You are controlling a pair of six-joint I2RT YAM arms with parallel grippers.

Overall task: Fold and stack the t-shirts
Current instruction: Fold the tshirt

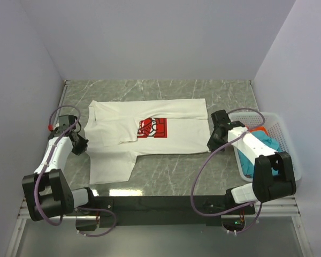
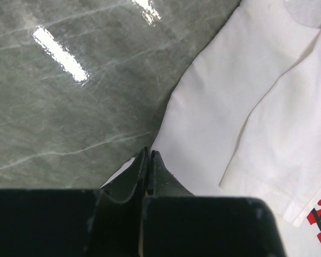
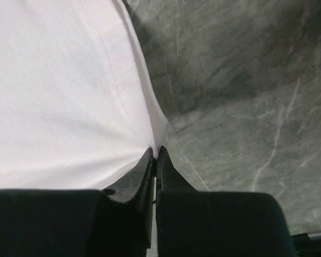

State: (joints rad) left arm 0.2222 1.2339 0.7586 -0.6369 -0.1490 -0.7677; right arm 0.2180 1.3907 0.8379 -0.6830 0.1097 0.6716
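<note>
White shirt (image 1: 166,115) barely folded; left end effector (image 2: 148,159), right end effector (image 3: 156,153) clamped on its edges. Teal shirt (image 1: 266,143), red-orange shirt (image 1: 258,130) wait in basket (image 1: 287,128).

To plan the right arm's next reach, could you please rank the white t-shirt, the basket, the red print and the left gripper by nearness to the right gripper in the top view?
1. White t-shirt: its right edge is pinched in the right gripper.
2. Basket: just to the right.
3. Red print: mid-shirt, to the left.
4. Left gripper: at the shirt's far left edge.
</note>
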